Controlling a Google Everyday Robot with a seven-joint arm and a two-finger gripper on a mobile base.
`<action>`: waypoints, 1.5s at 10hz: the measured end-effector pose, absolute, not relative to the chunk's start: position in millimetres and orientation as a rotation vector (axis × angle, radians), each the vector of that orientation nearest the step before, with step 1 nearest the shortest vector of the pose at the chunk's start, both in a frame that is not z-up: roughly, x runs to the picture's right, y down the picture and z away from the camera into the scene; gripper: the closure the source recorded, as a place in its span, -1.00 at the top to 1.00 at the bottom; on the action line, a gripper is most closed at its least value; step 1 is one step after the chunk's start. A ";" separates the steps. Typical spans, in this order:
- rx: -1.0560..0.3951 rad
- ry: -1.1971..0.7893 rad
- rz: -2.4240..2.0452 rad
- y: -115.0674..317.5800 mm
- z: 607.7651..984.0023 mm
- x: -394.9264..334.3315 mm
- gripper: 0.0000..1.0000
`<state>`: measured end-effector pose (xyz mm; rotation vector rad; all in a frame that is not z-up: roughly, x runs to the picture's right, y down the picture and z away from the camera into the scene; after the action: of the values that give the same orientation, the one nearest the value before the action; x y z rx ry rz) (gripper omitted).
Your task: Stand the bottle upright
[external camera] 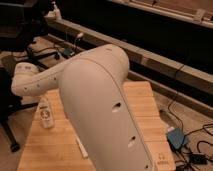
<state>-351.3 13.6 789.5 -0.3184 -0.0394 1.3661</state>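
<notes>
The bottle (46, 115), slim and clear-whitish with a pale label and dark print, is held upright in my gripper above the left part of the wooden table (145, 107). My big white arm (105, 110) fills the middle of the view and reaches left to a joint (24, 82) just above the bottle. My gripper is hidden behind the arm and does not show.
A small flat white piece (81, 148) lies on the table by the arm. A blue box (176, 137) and cables lie on the floor at right. A dark chair (7, 107) stands left of the table. A long bench (150, 55) runs behind.
</notes>
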 end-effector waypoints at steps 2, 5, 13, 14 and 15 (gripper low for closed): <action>-0.299 -0.050 1.372 3.0 793.2 -350.9 -0.22; -0.264 -0.063 1.381 -13.5 798.8 -349.3 -0.22; -0.173 -0.119 1.358 -45.1 812.1 -350.3 -0.22; -0.171 -0.120 1.357 -46.0 812.1 -350.0 -0.22; -0.171 -0.121 1.357 -45.8 812.0 -350.4 -0.22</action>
<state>-350.4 -45.8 812.0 -0.1707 -0.1206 1.3569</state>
